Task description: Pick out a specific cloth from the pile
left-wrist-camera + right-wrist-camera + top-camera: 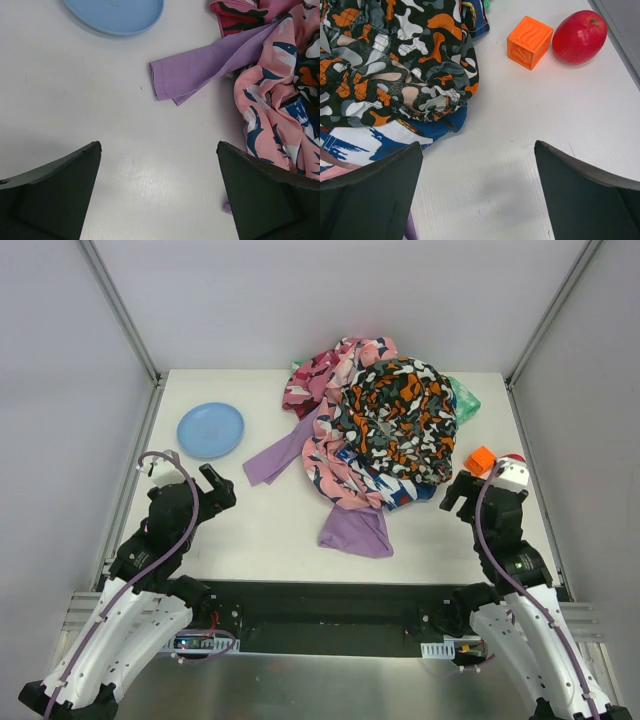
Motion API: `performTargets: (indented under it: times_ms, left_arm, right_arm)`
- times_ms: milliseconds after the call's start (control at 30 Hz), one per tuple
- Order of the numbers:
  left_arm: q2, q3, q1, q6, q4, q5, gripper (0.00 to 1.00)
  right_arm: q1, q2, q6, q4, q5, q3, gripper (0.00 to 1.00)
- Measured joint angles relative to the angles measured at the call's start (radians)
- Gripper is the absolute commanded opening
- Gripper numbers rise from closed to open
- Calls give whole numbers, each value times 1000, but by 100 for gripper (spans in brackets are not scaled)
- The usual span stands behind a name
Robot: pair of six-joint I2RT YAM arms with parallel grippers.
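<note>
The lilac-purple cloth lies mostly under the pile (385,425). One end (275,455) sticks out to the left and another (358,530) at the front. In the left wrist view its sleeve-like end (200,70) lies flat on the table. The pile has pink camouflage, black-orange-white and blue-red-white fabrics, with a green piece (465,398) at the right. My left gripper (218,486) is open and empty, left of the cloth; it shows in its own view (159,185). My right gripper (458,490) is open and empty, right of the pile; it shows in its own view (479,185).
A blue plate (211,430) sits at the back left, also in the left wrist view (117,15). An orange cube (481,460) and a red apple (513,460) lie by the right gripper, also seen in the right wrist view: cube (530,41), apple (579,36). Metal frame posts bound the table.
</note>
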Motion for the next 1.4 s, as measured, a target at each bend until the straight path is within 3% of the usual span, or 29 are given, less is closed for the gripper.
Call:
performTargets:
  times_ms: [167,267,400,533,700,1100,1333,1400]
  left_arm:
    - [3,-1,0,-3,0,1,99]
    - [15,-1,0,-6,0,1,99]
    - [39,-1,0,-6,0,2,99]
    - [48,-1,0,-6,0,2,99]
    - [48,-1,0,-5,0,2,99]
    - [58,-1,0,-5,0,2,99]
    - [50,-1,0,-6,0,2,99]
    - [48,-1,0,-6,0,3,99]
  right_arm:
    - [0,-8,-70,72,-92,-5,96]
    - [0,24,-168,185,-286,-2,96]
    - [94,260,-391,183,-487,157,96]
    - [309,611,-617,144,-458,416,96]
    - [391,919,-690,124,-395,529,96]
    - [425,1226,-687,20,-179,582,99]
    - [436,1443,-645,-74,27,747,2]
    - [436,1433,-630,-94,40,766,1]
